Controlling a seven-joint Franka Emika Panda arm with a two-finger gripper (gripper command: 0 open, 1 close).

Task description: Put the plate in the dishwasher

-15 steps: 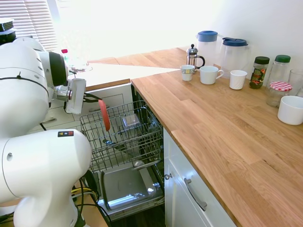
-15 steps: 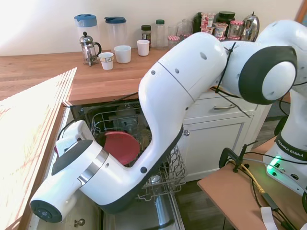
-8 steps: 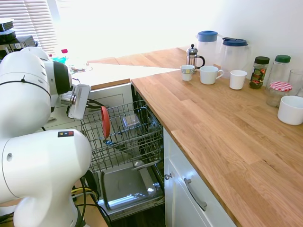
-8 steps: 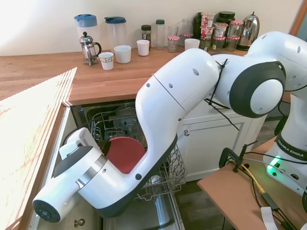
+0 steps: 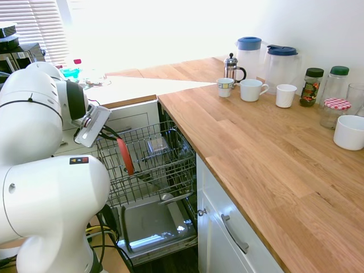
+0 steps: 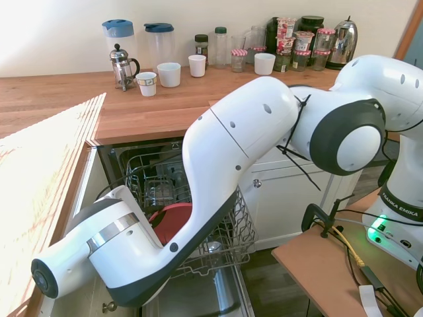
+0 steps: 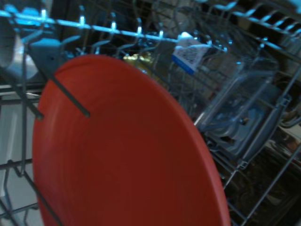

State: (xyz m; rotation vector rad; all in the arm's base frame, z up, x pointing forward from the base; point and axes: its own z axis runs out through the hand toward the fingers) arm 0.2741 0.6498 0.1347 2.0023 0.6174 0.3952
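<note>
I see the plate (image 5: pixel 125 156) standing tilted on edge in the dishwasher (image 5: pixel 149 162) rack; I cannot tell the fingers' state

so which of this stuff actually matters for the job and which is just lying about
Part of the job:
- plate
- dishwasher

Just lying about:
- white mugs
- French press
- blue-lidded jugs
- jars
- white bowl
</note>
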